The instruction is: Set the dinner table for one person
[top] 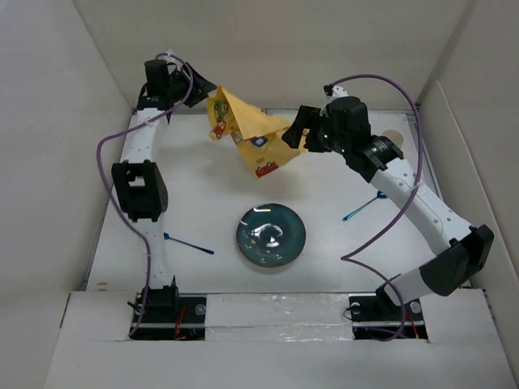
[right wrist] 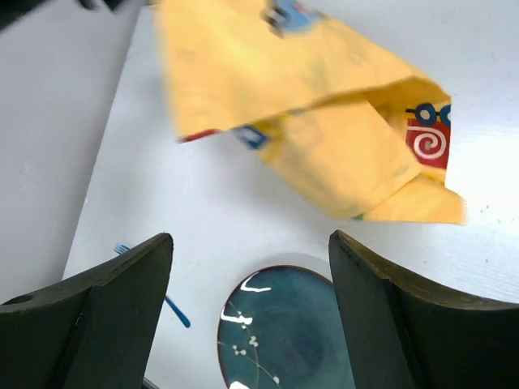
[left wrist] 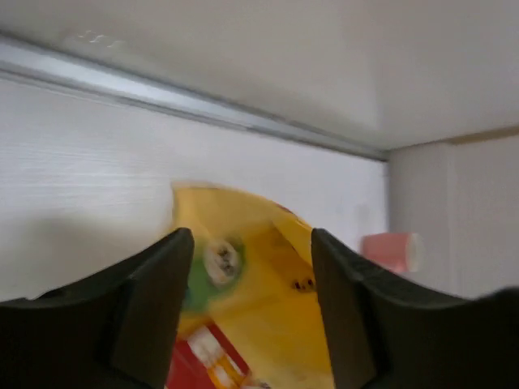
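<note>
Yellow cloth placemat [top: 255,138], printed with cartoon cars, is hanging crumpled and folded in the air over the far half of the dinner table [top: 211,194], between the two arms and off the surface. Left gripper [left wrist: 251,239] is standing with its fingers apart near the far left corner, the cloth showing in the gap; whether any fabric is touching a finger cannot be told. Right gripper [right wrist: 251,237] is closing its wide-open fingers, with the mat beyond the tips and nothing between them. The table itself is lying white and flat in front of the arm bases, walled by white panels. Judged step: laying the mat flat. To do it well, each gripper should be pinching one corner, the two drawing apart until the folds are pulling out, then lowering level so the cloth is landing square and not draping over the plate [top: 271,235] near the middle of the near edge. Count: one placemat, one dark teal plate, one blue fork [top: 188,243] toward the left edge, one blue utensil [top: 365,207] toward the right edge, kind unclear, one pink cup [left wrist: 391,251] at the far side
</note>
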Controlling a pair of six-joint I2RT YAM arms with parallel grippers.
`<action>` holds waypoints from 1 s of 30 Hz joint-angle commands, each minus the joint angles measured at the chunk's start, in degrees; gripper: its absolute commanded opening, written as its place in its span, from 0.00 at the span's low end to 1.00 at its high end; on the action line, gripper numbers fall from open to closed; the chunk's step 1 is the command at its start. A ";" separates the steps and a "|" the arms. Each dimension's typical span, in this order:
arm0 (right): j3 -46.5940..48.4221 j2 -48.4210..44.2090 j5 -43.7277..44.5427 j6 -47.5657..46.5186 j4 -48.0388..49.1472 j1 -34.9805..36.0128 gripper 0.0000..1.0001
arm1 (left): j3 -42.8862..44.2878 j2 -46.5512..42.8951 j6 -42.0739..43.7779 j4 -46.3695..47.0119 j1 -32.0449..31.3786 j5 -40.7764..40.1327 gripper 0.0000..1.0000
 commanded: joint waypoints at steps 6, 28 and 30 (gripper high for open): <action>-4.30 3.97 4.04 2.65 -1.56 -1.12 0.39 | -2.41 1.43 8.89 -6.56 1.90 -13.59 0.78; -14.21 12.60 0.46 20.91 6.43 -18.69 0.41 | -6.97 4.09 31.49 -6.88 -38.16 -37.24 0.52; -17.22 8.12 -0.61 21.89 7.14 -19.57 0.40 | -0.24 8.24 31.75 -8.89 -39.58 -39.08 0.52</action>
